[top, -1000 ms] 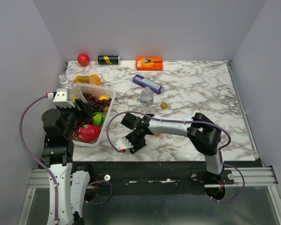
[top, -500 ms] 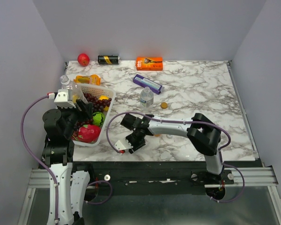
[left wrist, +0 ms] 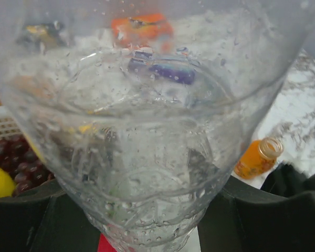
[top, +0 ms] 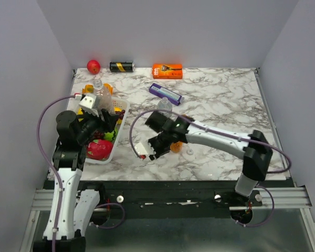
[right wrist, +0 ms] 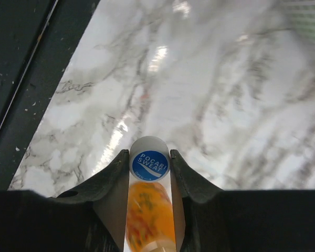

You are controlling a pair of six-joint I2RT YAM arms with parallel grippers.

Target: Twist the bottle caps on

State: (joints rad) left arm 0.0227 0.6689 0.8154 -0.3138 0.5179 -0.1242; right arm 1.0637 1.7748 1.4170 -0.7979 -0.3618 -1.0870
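My left gripper (top: 98, 108) is shut on a clear bottle (top: 101, 94) and holds it above the basket; the bottle's body (left wrist: 147, 131) fills the left wrist view, between the black fingers (left wrist: 283, 210). My right gripper (top: 158, 148) is shut on a blue and white bottle cap (right wrist: 149, 164), pinched at the fingertips (right wrist: 107, 181) over the marble table. The short orange bottle (top: 174, 147) lies just beside that gripper, its mouth uncapped (left wrist: 260, 157), and it shows blurred under the cap (right wrist: 149, 215). A second clear bottle (top: 164, 105) stands behind the right arm. A pale cap (top: 189, 151) lies nearby.
A white basket (top: 121, 107) of fruit sits at the left, under the left gripper. Along the back are a red apple (top: 93, 66), a black can (top: 122, 66) and an orange box (top: 167, 70). A purple box (top: 165, 93) lies mid-table. The table's near edge (right wrist: 37, 79) is close.
The right jaws have closed on the blue cap and that arm has stretched out to the right. The left arm has carried the clear bottle to the right, over the basket.
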